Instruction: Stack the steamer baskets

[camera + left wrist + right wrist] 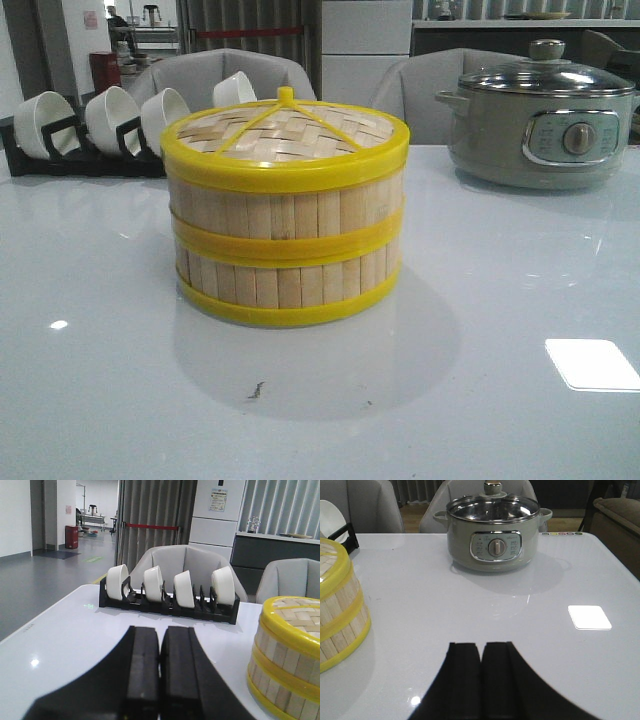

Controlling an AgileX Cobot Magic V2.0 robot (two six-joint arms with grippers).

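Note:
Two steamer baskets stand stacked in the middle of the white table, the upper basket (pixel 287 205) on the lower basket (pixel 290 280). A woven-bamboo lid (pixel 285 128) with a yellow rim and knob sits on top. The stack also shows in the left wrist view (pixel 286 652) and in the right wrist view (pixel 337 610). Neither gripper shows in the front view. My left gripper (pixel 160 635) is shut and empty, apart from the stack. My right gripper (pixel 481 647) is shut and empty, apart from the stack.
A black rack (pixel 60 140) with several white bowls stands at the back left; it also shows in the left wrist view (pixel 167 602). A grey electric pot (pixel 540 125) with a glass lid stands at the back right. Grey chairs stand behind the table.

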